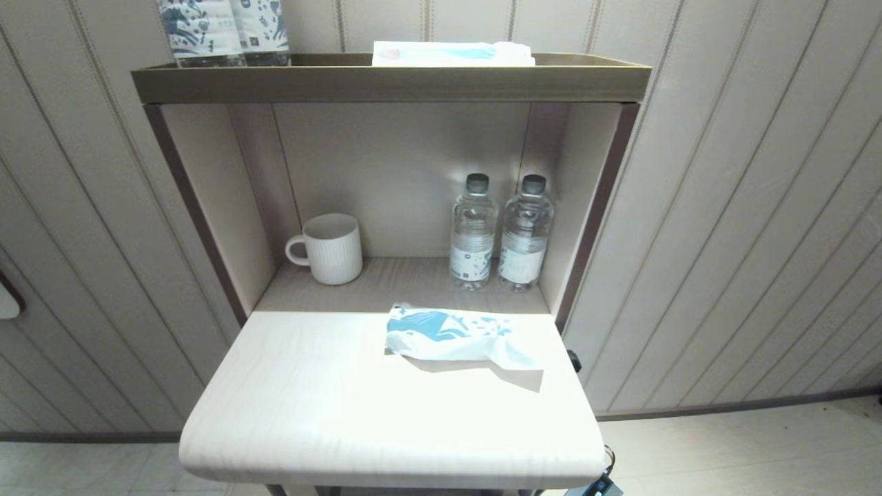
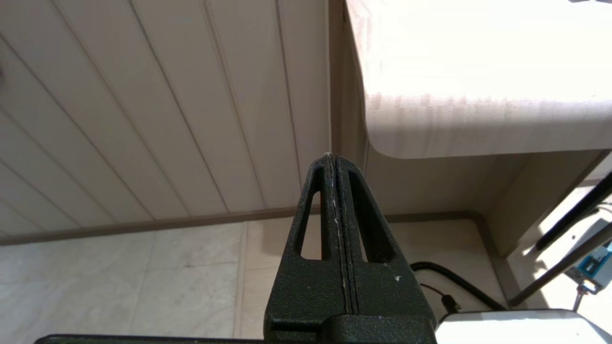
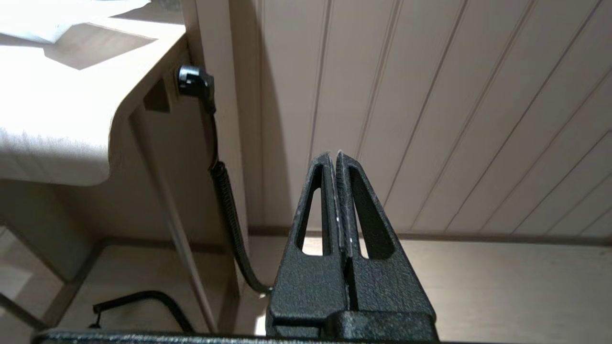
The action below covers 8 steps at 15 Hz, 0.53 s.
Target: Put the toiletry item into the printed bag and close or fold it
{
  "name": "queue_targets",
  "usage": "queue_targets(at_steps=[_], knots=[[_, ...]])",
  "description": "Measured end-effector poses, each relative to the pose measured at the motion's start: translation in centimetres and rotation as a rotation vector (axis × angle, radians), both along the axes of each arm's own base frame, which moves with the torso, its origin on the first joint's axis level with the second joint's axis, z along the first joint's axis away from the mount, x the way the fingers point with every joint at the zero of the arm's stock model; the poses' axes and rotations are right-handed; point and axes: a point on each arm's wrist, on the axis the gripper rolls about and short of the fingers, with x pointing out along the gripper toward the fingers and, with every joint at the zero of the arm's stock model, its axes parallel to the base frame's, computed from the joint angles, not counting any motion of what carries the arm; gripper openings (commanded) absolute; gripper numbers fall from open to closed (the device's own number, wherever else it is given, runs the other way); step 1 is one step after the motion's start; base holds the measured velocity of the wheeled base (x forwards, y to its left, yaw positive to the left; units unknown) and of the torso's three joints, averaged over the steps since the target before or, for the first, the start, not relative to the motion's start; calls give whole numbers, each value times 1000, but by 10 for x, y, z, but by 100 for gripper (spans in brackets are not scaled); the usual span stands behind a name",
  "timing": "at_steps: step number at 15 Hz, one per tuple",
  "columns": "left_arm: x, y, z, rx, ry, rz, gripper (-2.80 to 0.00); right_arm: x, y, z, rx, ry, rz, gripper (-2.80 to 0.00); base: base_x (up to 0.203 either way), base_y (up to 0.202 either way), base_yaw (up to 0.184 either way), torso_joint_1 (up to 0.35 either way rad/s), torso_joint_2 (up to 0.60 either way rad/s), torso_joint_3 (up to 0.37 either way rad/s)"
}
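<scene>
**Printed bag on the counter, both arms parked low**

I see the printed bag (image 1: 455, 337) lying crumpled on the counter (image 1: 331, 399), in front of two water bottles (image 1: 501, 234). My left gripper (image 2: 333, 157) and right gripper (image 3: 333, 155) hang a little above counter level, fingers pressed together, empty.

printed bag (image 1: 451, 336) on table (image 1: 331, 399), a little below both shut jaws | left gripper (image 2: 333, 157) low, left of table | right gripper (image 3: 334, 155) low, right of table | mug (image 1: 329, 248) and two bottles (image 1: 501, 233) behind bag
</scene>
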Motion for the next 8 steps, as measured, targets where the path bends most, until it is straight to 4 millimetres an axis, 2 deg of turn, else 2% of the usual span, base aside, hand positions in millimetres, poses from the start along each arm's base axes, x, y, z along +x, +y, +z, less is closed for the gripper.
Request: queue_targets(at_steps=[4,8], knots=[[0,0,-1,-19,2,18,-280,0,0,-2,-10,6,-7,-280,0,0,0,0,0,0],[3,2,0,-128,-38,82,-280,0,0,-2,22,6,-19,-280,0,0,0,0,0,0]])
